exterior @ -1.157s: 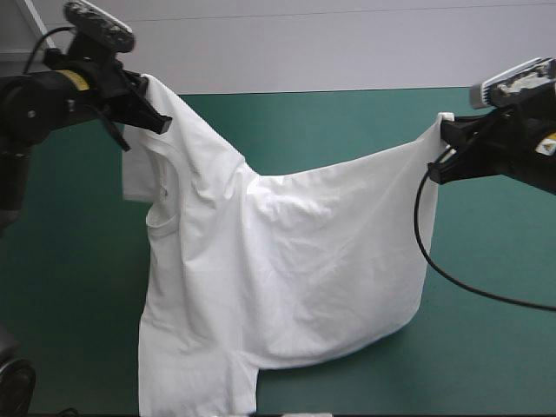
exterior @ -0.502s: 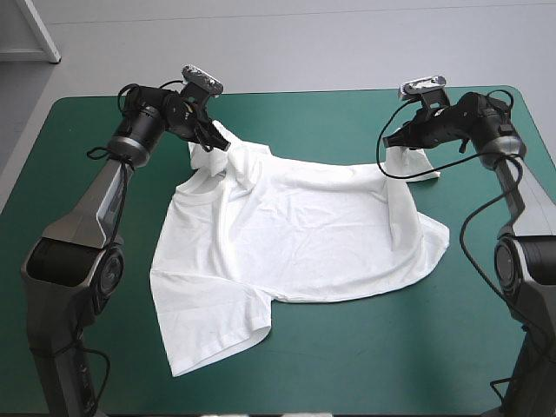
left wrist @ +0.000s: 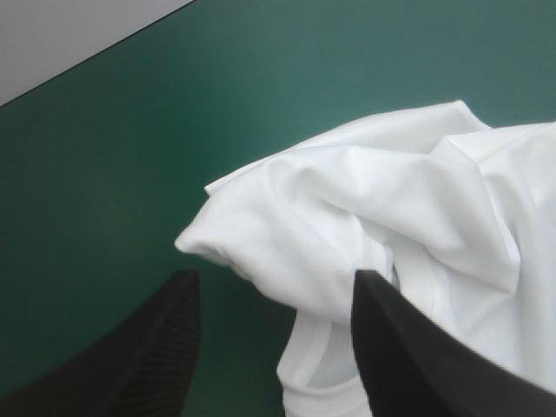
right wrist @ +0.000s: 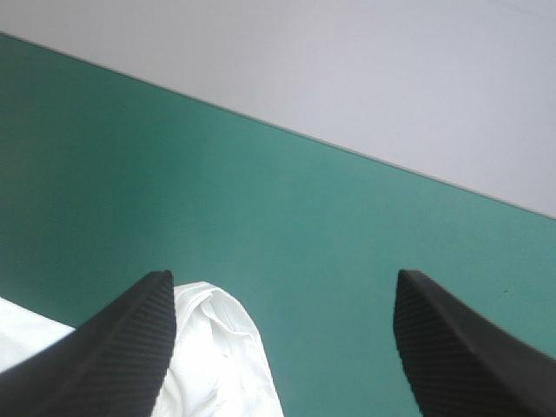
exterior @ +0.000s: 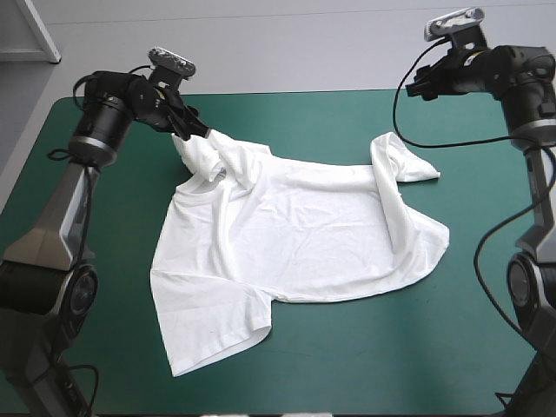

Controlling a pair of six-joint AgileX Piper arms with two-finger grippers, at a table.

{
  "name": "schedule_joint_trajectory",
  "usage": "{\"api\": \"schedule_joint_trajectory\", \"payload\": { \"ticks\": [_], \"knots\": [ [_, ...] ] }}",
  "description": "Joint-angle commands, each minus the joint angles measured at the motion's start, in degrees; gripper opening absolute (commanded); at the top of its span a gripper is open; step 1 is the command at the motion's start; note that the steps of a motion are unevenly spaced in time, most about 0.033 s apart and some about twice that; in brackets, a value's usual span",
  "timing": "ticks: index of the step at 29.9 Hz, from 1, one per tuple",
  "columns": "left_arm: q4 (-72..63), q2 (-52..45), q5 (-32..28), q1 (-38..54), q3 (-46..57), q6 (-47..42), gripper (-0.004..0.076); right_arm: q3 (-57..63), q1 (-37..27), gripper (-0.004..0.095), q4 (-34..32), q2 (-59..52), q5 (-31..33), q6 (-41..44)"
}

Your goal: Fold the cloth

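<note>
T-shirt [exterior: 295, 234] lies spread mostly flat on the teal-green cover [exterior: 330, 122], with its far-left corner bunched up. Left gripper [exterior: 189, 130] sits at that bunch, fingers apart, the lump between and just ahead of them. Right gripper [exterior: 417, 87] hangs above the shirt's folded far-right corner, fingers wide apart, holding nothing.

The teal-green table [exterior: 347, 373] bears the white T-shirt [exterior: 295, 234], seemingly spread mostly flat.

T-shirt [exterior: 295, 234] fills the middle, bare teal-green cover [exterior: 460, 347] all around
</note>
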Motion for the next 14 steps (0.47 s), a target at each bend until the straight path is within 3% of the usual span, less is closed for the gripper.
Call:
{"api": "schedule_joint_trajectory", "payload": {
  "ticks": [1, 6, 12, 14],
  "knots": [
    [-2.96, -8.88, 0.94, 0.45, 1.23, -1.22, 0.0395, -3.09, -0.01, 0.0675, 0.11, -8.01, -0.16, 1.18],
    [-6.36, -18.67, 0.15, 0.45, 13.85, -1.39, 0.0363, -2.88, -0.01, 0.062, 4.74, -14.91, 4.01, 1.44],
    [-6.26, -33.18, -3.8, 0.45, 36.03, -5.08, 0.0361, -2.85, -0.01, 0.0605, 8.35, -21.94, 15.47, 2.04],
    [-5.44, -37.51, -4.42, 0.55, 43.07, -7.1, 0.0361, -1.14, -0.01, 0.0605, 8.92, -24.13, 15.47, 3.4]
  ]
}}
